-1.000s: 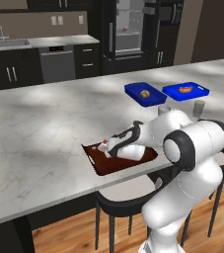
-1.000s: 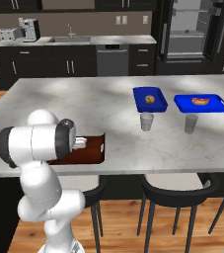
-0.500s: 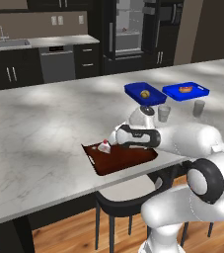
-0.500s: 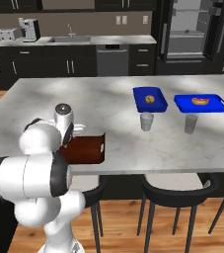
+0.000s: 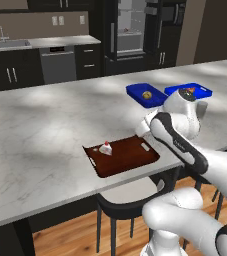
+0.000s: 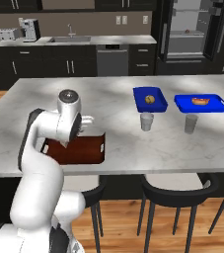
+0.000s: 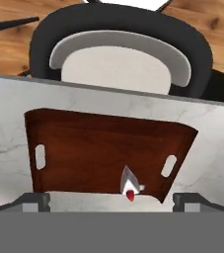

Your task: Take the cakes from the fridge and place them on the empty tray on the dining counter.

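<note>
The gripper (image 7: 111,200) is hanging open and empty above the tray (image 7: 84,153), its fingertips (image 7: 34,200) spread wide. One cake (image 5: 105,148) is sitting apart from them on the tray's far left part; the tray is lying at the dining counter's (image 5: 45,130) near edge, the fridge (image 5: 130,30) standing open far behind
</note>
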Robot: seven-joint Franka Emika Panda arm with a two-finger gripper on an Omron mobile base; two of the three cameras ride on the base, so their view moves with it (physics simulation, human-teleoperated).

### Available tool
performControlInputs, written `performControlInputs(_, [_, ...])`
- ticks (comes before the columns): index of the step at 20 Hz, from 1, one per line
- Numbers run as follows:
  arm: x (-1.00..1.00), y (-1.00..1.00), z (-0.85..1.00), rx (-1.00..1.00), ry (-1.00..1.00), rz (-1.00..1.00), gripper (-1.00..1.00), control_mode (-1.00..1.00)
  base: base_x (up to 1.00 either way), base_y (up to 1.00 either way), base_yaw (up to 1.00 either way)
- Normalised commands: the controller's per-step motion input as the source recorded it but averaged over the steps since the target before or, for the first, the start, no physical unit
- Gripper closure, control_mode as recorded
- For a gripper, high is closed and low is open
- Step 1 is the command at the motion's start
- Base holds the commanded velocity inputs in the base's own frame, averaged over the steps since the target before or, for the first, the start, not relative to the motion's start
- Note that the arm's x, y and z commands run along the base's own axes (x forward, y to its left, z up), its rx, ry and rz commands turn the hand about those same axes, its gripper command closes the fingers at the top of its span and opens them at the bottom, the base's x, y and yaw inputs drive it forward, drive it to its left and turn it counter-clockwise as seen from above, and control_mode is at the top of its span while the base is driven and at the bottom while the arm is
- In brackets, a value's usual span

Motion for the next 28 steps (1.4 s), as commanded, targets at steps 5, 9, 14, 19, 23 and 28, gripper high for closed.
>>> performControlInputs(5, [-1.0, -0.98, 0.63, 0.01, -0.09, -0.05, -1.0, -1.0, 0.0, 0.0, 0.0])
performControlInputs(9, [-1.0, -0.7, -0.19, 0.05, -0.49, -0.01, -1.0, -1.0, 0.0, 0.0, 0.0])
performControlInputs(14, [-0.45, -0.28, -0.46, 0.06, -0.44, 0.0, -1.0, -1.0, 0.0, 0.0, 0.0])
performControlInputs(19, [0.04, -0.03, -0.1, 0.02, -0.04, 0.0, -1.0, -1.0, 0.0, 0.0, 0.0])
performControlInputs(23, [0.0, 0.0, 0.0, 0.0, 0.0, 0.0, -1.0, 1.0, -0.16, -0.24, 0.0])
performControlInputs(28, [0.0, 0.0, 0.0, 0.0, 0.0, 0.0, -1.0, 1.0, -0.96, -0.67, 0.0])
